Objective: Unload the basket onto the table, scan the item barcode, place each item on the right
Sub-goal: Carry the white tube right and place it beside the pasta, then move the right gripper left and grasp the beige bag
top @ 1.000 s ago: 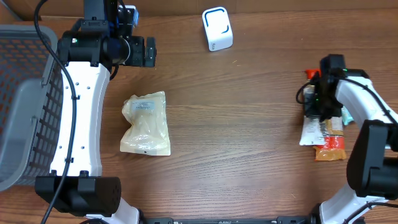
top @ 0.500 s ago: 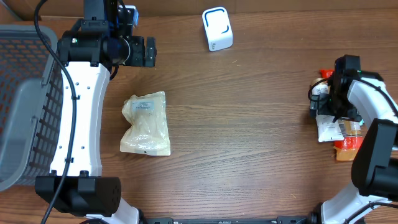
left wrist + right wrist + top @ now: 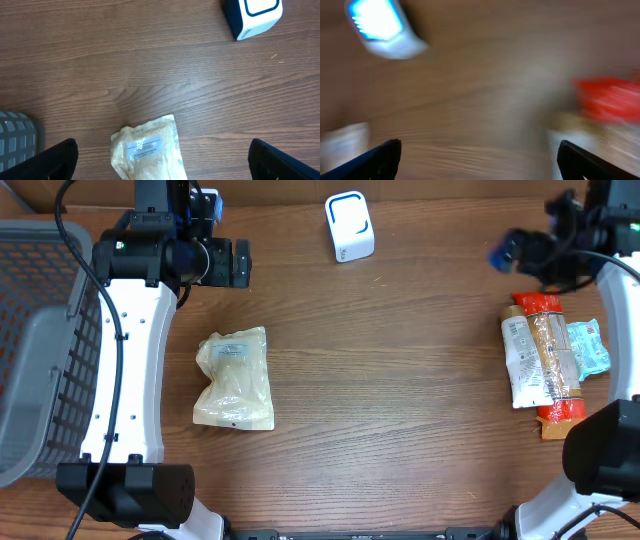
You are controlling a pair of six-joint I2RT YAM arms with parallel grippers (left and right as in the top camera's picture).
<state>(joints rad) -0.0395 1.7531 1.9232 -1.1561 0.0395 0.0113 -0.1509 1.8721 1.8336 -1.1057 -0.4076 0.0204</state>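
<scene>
Grey mesh basket (image 3: 35, 330) takes up the left edge of the brown wooden table (image 3: 400, 380). Just right of it the white left arm runs up the picture, and its left gripper (image 3: 240, 264) hangs over bare wood near the far side. Its jaws are spread wide with nothing between them. In the left wrist view the two dark fingers (image 3: 55, 160) sit at the bottom corners, well apart.

Nearer the front than that gripper, a pale yellowish pouch (image 3: 235, 380) lies flat on the wood, its white label facing up. It is touched by neither arm.

Further right, near the far edge, stands the white scanner (image 3: 349, 226) with its blue-rimmed face, alone and well apart from the pouch.

On the right side three packets lie side by side, lengthwise and touching. They are a white packet (image 3: 520, 365), a long packet with red ends (image 3: 548, 355) and a teal packet (image 3: 590, 348).

Beyond them, toward the far right corner, is the right gripper (image 3: 515, 252), smeared in the overhead view. Its own camera is smeared too, but the fingers (image 3: 380, 160) show far apart at the bottom corners, the jaws fully spread and empty, clear of the packets
</scene>
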